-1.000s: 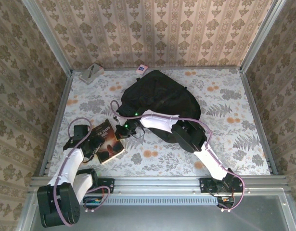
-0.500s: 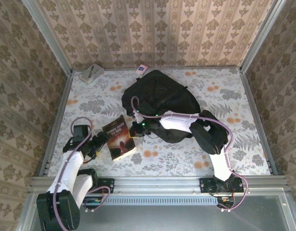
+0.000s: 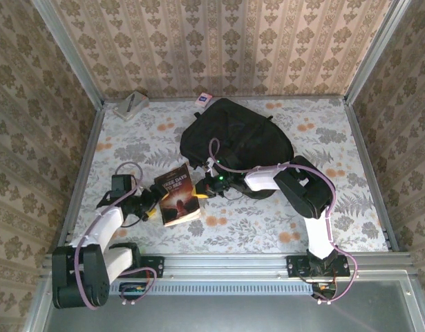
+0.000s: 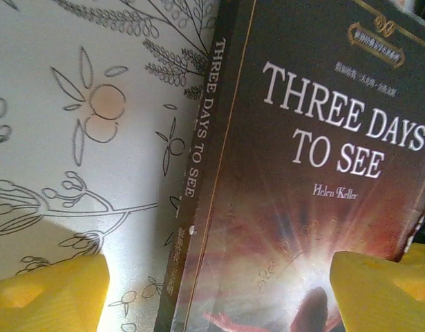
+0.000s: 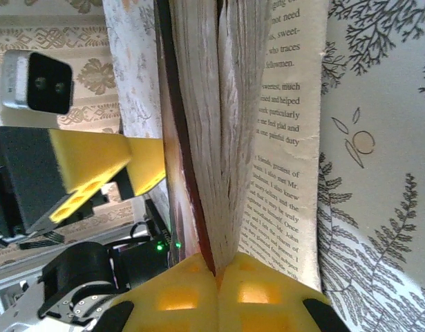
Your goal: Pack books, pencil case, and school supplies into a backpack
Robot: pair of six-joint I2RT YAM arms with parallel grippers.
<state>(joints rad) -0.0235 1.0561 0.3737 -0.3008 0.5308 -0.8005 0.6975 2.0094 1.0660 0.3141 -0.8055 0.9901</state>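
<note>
The dark book (image 3: pixel 179 198), the one with the orange glow and the white title "THREE DAYS TO SEE", lies cover-up on the flowered table (image 3: pixel 350 207). It sits left of the middle, just near-left of the black backpack (image 3: pixel 236 138) and apart from it.

The right gripper (image 3: pixel 200 193) reaches in from the backpack's side to the book's right edge. In the right wrist view its yellow fingertips (image 5: pixel 174 297) are clenched tight together on a thin slice of the book (image 5: pixel 205 104) at its page edge. The pages fan apart there, and one printed page lies flat against the cloth.

The left gripper (image 3: pixel 151 205) stands on the book's left side with its jaws spread wide, grasping nothing. From its own camera the book's (image 4: pixel 316 173) spine and much of the cover lie between the two yellow fingers (image 4: pixel 46 294), one over bare cloth and the other at the cover's right side. Whether either touches the book I cannot tell.

A small pink-white packet (image 3: pixel 204 99) lies at the far edge, just beyond the backpack.
</note>
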